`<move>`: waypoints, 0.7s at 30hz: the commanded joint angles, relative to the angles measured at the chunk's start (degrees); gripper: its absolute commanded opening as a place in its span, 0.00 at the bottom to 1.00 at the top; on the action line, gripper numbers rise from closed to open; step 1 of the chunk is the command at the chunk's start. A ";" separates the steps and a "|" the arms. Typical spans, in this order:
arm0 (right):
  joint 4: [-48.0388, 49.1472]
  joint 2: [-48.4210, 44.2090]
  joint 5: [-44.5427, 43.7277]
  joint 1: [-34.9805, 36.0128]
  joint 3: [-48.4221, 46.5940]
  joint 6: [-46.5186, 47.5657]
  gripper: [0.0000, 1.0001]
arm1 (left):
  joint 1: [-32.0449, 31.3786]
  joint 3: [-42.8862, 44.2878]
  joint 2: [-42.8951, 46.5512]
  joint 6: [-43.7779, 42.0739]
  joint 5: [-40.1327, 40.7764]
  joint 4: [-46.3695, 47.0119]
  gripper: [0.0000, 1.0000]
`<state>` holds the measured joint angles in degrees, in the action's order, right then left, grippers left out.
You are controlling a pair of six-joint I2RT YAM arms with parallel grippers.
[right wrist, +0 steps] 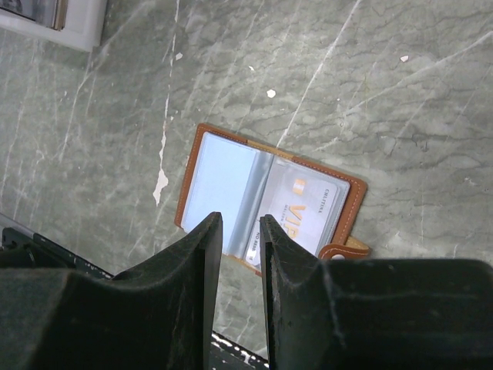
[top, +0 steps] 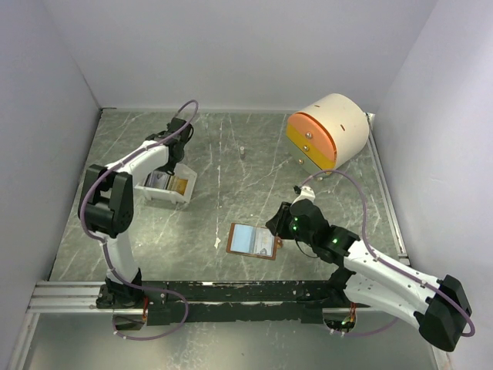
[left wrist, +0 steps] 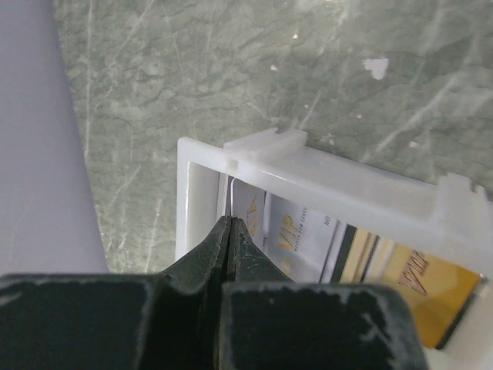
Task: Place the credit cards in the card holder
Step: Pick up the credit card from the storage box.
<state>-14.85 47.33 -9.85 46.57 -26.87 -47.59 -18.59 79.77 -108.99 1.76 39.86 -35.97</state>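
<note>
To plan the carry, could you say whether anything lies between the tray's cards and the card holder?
Nothing visible: bare table between white tray and card holder; right hand hovers by its right edge.

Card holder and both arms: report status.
Left fingers shut in the white tray, at the credit cards. Right fingers parted, empty, above the card holder. Holder open flat, one card pocketed. Nothing blocking the holder.
</note>
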 commanded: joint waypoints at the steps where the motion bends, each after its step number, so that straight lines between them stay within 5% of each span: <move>1: 1.55 0.43 -0.02 0.01 0.52 -0.30 0.27 | -0.21 0.42 4.33 2.89 -7.62 -1.94 0.07; 21: 0.32 0.09 -0.69 0.06 -1.48 0.21 0.27 | -0.31 -0.40 11.56 9.92 -18.68 -5.04 0.07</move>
<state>-14.57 47.70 -9.72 46.57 -26.85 -47.62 -18.70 78.52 -101.95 9.13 25.96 -39.46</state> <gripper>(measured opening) 0.268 0.074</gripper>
